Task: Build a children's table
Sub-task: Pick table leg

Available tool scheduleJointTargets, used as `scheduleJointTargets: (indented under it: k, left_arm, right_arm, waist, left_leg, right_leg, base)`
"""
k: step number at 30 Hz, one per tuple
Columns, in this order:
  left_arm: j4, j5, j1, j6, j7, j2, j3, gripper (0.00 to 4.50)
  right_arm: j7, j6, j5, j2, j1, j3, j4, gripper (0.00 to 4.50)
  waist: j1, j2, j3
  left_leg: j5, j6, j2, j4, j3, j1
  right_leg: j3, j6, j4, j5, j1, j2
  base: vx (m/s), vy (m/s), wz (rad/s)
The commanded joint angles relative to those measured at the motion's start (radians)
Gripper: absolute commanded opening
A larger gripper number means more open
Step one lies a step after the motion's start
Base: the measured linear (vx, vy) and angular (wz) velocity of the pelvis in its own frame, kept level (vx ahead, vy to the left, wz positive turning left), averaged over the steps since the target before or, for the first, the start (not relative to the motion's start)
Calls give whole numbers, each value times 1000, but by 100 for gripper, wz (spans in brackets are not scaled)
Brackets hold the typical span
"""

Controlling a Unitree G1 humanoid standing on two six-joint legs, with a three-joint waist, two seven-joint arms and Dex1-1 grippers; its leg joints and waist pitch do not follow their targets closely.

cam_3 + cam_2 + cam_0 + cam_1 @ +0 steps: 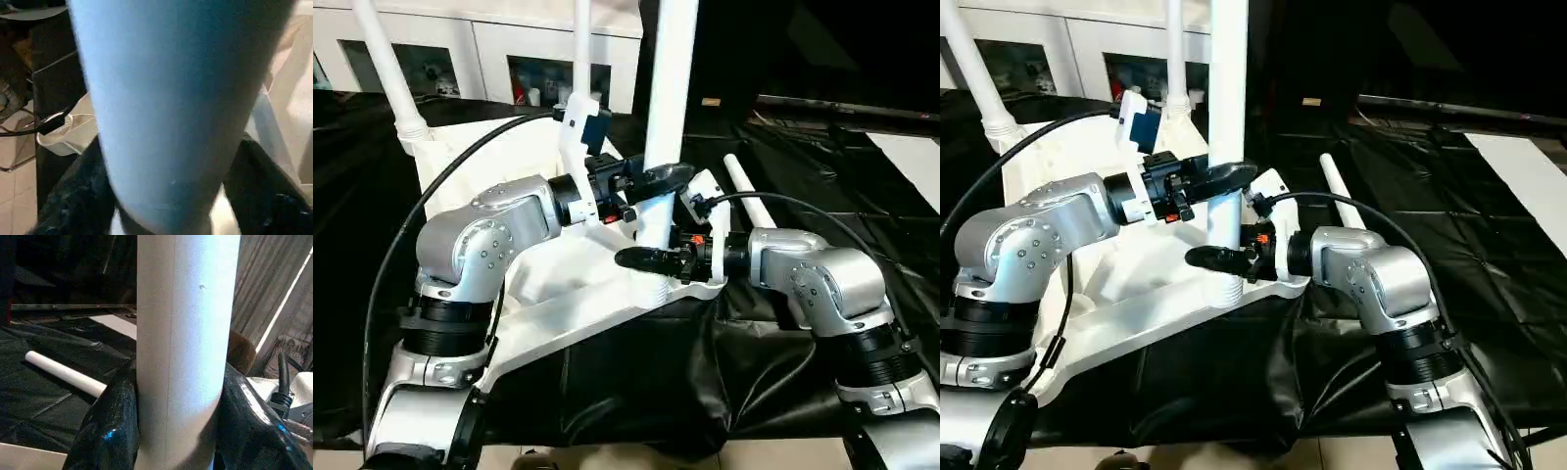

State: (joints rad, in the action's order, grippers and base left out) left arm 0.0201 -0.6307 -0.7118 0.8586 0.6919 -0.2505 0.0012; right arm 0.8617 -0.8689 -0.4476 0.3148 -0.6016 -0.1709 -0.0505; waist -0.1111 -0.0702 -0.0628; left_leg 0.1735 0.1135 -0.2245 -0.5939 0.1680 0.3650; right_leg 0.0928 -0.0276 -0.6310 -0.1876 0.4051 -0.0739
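Tabletop white, upside down on black sheet, ribbed underside up. Three legs upright in corner sockets: near leg thick-looking, two far legs. Fourth leg lies loose on the sheet, right of tabletop.

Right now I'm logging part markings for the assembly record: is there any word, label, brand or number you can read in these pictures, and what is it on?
No text can be read.
Cabinet: things behind the glass doors, too small and blurred to read.
Tabletop and leg: plain white, no markings.
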Motion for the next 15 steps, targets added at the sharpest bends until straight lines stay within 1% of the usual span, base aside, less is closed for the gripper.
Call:
scheduleJointTargets:
  k: [1, 3, 5, 6, 7, 8, 14, 15]
  left_arm:
    - [23, -15, -20, 11, 20, -3, -11, 184]
    - [23, -15, -19, 11, 22, -6, -13, 184]
    - [24, -16, -18, 10, 24, -9, -15, 184]
    - [25, -16, -17, 10, 26, -12, -17, 184]
    - [25, -16, -17, 10, 26, -12, -17, 184]
    - [25, -16, -17, 10, 27, -13, -17, 184]
    - [26, -14, -16, 8, 30, -14, -17, 184]
    - [10, 14, -22, -3, -18, -5, -11, 240]
  right_arm:
    - [3, 8, -1, 13, -17, 1, -6, 267]
    - [5, 10, 0, 14, -17, 1, -7, 234]
    - [8, 13, 2, 15, -18, -1, -8, 229]
    - [11, 15, 3, 15, -19, -2, -10, 212]
    - [11, 15, 3, 15, -19, -2, -10, 212]
    - [13, 17, 4, 15, -18, -2, -11, 199]
    - [14, 21, 1, 14, -11, -8, -5, 190]
    - [14, 24, 0, 13, -10, -7, -5, 189]
  waist:
    - [0, 4, 79]
    - [0, 4, 79]
    - [0, 4, 80]
    - [0, 4, 80]
    - [0, 4, 79]
    - [0, 4, 79]
    - [0, 5, 79]
    - [0, 5, 79]
  left_leg:
    - [75, 16, -3, 57, 8, -4]
    - [73, 17, -4, 57, 8, -5]
    - [69, 16, -3, 56, 8, -4]
    - [69, 15, -3, 56, 8, -4]
    - [71, 16, -3, 57, 8, -3]
    - [74, 16, -3, 57, 8, -5]
    - [80, 20, -3, 57, 8, -5]
    - [80, 20, -3, 57, 8, -4]
  right_leg:
    - [-54, -121, 67, -124, -68, -57]
    - [-54, -124, 65, -117, -68, -56]
    - [-55, -128, 64, -105, -68, -56]
    - [-55, -129, 63, -102, -69, -56]
    - [-54, -129, 64, -104, -69, -56]
    - [-54, -129, 65, -109, -67, -56]
    - [-55, -128, 65, -115, -68, -56]
    - [-55, -127, 65, -116, -68, -56]
  base:
    - [0, 0, 0]
    - [0, 0, 0]
    - [0, 0, 0]
    - [0, 0, 0]
    - [0, 0, 0]
    - [0, 0, 0]
    - [0, 0, 0]
    - [0, 0, 0]
